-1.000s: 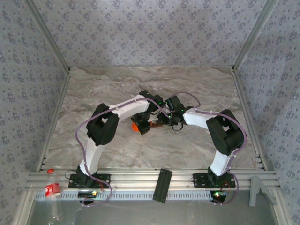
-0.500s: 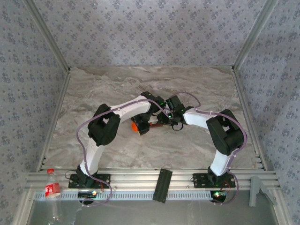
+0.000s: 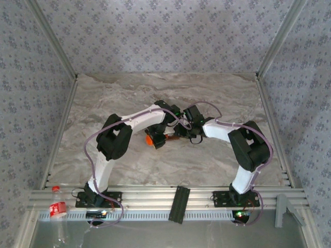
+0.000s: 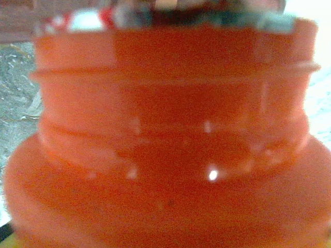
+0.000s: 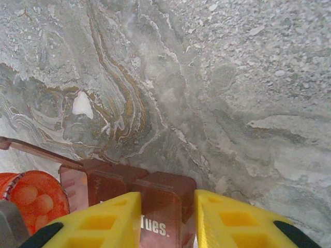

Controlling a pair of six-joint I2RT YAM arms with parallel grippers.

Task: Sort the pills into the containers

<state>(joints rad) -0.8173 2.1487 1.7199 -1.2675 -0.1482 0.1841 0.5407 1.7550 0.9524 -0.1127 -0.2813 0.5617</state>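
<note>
As the pill box (image 5: 111, 181) looks light, stiff and slick, the right gripper (image 5: 166, 214) clamped across one compartment seems a sound hold. The box sits mid-table (image 5: 232, 77), just beside the orange bottle (image 4: 165, 144) holding the pills (image 5: 31, 199). The left gripper (image 3: 158, 137) seems to hold the bottle.

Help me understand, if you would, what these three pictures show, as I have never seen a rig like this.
These are two robot arms bolted side by side at the near edge of a marble table. The overhead picture looks down from behind them: the left arm and the right arm meet in the middle. The other two pictures come from a camera on each wrist. The left wrist camera sits right up against an orange bottle, which the left pincer seems to hold. The right wrist camera shows the right pincer, its yellow fingers closed on a reddish-brown pill organiser marked "Tues." Beside it, the bottle's end shows round lumps, probably pills.
</note>
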